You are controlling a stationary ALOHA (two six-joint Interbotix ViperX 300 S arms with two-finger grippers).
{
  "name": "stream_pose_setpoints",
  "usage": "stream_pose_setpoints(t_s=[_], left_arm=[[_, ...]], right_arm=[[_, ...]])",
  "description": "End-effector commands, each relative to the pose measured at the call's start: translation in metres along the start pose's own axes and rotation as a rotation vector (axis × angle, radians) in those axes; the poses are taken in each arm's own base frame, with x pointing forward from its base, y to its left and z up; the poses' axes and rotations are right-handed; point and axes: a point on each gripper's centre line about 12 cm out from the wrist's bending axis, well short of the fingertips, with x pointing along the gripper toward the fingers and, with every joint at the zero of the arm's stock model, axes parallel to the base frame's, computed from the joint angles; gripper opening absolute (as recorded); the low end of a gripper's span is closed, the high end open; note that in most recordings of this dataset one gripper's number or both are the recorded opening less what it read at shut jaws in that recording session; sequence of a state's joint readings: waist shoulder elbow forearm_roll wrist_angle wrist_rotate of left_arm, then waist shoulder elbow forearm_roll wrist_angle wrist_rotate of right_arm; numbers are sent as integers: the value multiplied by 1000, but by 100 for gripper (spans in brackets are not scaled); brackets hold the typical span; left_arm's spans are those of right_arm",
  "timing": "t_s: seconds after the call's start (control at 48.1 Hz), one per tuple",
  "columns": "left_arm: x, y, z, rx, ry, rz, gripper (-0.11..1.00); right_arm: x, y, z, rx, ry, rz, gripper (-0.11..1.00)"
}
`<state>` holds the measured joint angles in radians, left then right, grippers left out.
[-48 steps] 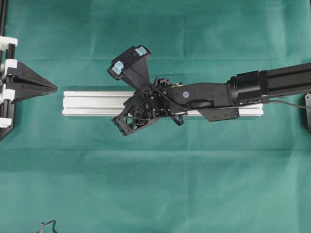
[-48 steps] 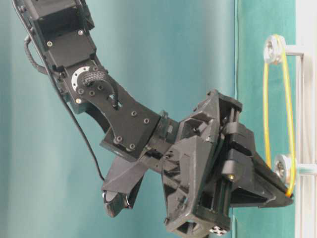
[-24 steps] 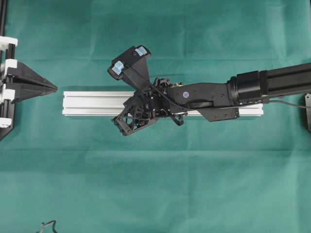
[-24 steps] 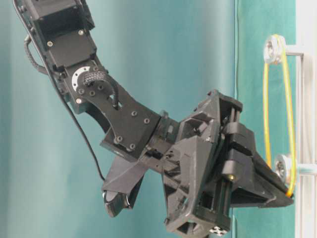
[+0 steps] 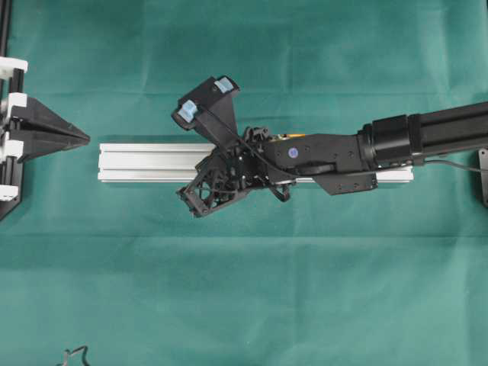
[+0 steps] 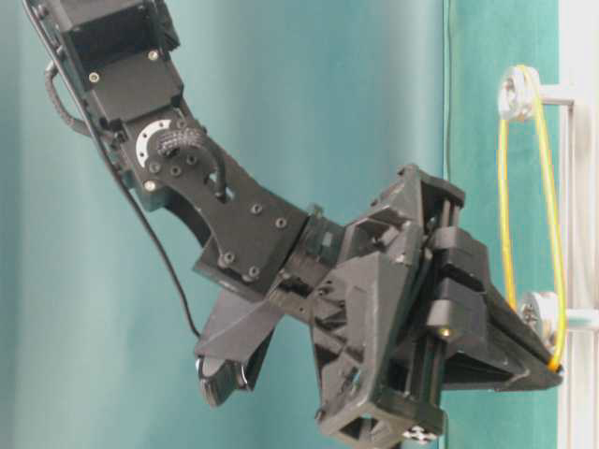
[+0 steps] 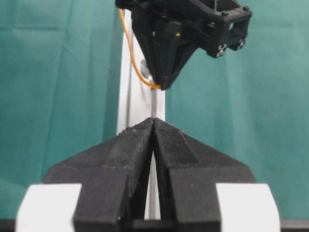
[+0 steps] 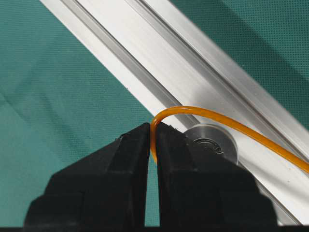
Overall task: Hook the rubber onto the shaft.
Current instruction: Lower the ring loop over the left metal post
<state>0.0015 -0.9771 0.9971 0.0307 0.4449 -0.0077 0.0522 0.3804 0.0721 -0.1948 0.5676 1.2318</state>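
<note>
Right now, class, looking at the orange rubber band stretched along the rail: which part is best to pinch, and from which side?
Pinch the free curved end of the rubber band, where the right gripper already clamps it, coming from above. It loops beside the shaft, clear of the rail.

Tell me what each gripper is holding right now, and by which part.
The right gripper pinches the orange rubber band at the bend of its loop, just beside the metal shaft on the rail. The left gripper is shut and holds nothing.
</note>
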Motion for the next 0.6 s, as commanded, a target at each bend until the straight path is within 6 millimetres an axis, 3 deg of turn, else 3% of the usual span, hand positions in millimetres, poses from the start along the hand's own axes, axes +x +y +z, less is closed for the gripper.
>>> stream_pose_setpoints(t_s=[0.0, 0.582], left_arm=[[-3, 1, 12, 0, -32, 4, 0], [-3, 1, 12, 0, -34, 2, 0]], right_arm=[[-11, 4, -2, 3, -1, 24, 7], [-23, -3, -15, -8, 13, 35, 7]])
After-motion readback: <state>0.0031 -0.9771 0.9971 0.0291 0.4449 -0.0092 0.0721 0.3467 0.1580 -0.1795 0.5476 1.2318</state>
